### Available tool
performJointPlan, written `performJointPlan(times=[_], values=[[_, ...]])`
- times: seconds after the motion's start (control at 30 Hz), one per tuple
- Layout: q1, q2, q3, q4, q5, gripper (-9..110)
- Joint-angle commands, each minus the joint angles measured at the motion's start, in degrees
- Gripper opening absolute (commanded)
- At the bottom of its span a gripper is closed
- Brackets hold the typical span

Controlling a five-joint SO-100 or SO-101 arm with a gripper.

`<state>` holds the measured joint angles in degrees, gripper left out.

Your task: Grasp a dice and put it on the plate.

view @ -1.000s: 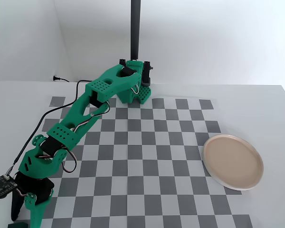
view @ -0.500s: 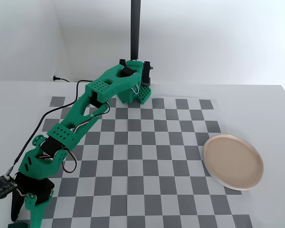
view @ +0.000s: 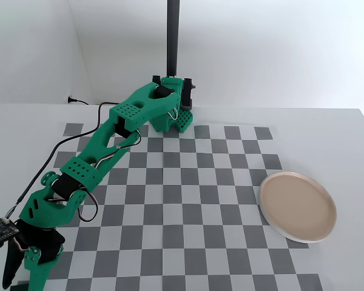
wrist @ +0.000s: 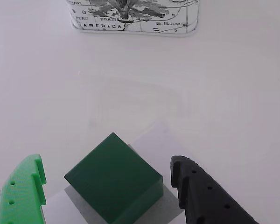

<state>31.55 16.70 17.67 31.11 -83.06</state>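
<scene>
Matt, smooth dark green plastic on the dice (wrist: 114,181), faces evenly dull with only a faint sheen along the top edges; matt printed plastic on the gripper (wrist: 107,186) too, bright green on one finger (wrist: 21,196) and black on the other finger (wrist: 203,193), both dotted with small round holes. Smooth, satin beige-pink glaze on the plate (view: 298,206), paler at the rim, over a flat, matt grey-and-white checkered mat (view: 182,200) that looks like paper or thin vinyl. Same bright green printed plastic along the arm (view: 103,145), with a dull black post (view: 172,36) behind.
</scene>
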Motion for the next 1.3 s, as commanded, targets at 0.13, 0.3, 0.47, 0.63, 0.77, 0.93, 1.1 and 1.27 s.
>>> performJointPlan(times=[0.13, 0.3, 0.47, 0.63, 0.77, 0.93, 1.1, 1.27], values=[[0.0, 1.2, -5.7, -1.5, -1.0, 23], [-0.4, 1.1, -5.8, -1.0, -1.9, 22], [-0.7, 1.1, -5.8, -0.4, -2.2, 19], [-0.7, 1.1, -5.8, -0.2, -2.4, 17], [-0.7, 1.1, -5.8, 0.0, -2.5, 15], [-0.7, 1.0, -5.8, 0.2, -2.5, 14], [-0.7, 0.9, -5.8, 0.2, -2.7, 11], [-0.8, 0.8, -5.9, 0.4, -2.8, 9]])
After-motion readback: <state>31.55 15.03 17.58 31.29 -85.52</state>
